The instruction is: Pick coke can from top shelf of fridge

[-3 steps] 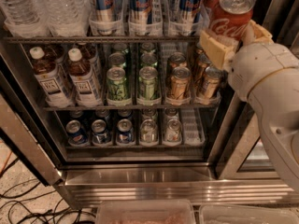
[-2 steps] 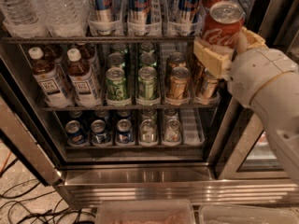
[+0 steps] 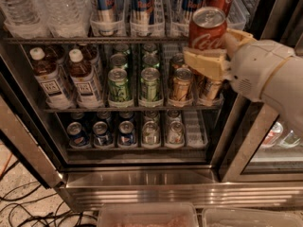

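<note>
Withdrawn from the fridge [image 3: 142, 176], the tool [image 3: 212, 51] grips one coke can [image 3: 207, 28].

The coke can [image 3: 207, 30] is showing bright red with white script and a dull silver top. The gripper [image 3: 218, 51] pinching it, just in front of the right end of the top shelf [image 3: 71, 40], is looking pale cream-yellow, and the arm [image 3: 270, 74] behind it is reading plain white. The Red Bull cans [image 3: 142, 4] are flashing blue and silver. One rack down, green cans [image 3: 118, 84] are sitting beside gold cans [image 3: 180, 84] - plus dark brown bottles [image 3: 52, 79] wearing white caps and white labels. The fridge [image 3: 142, 181] frame is gleaming brushed steel grey - the racks are looking near black.
</note>
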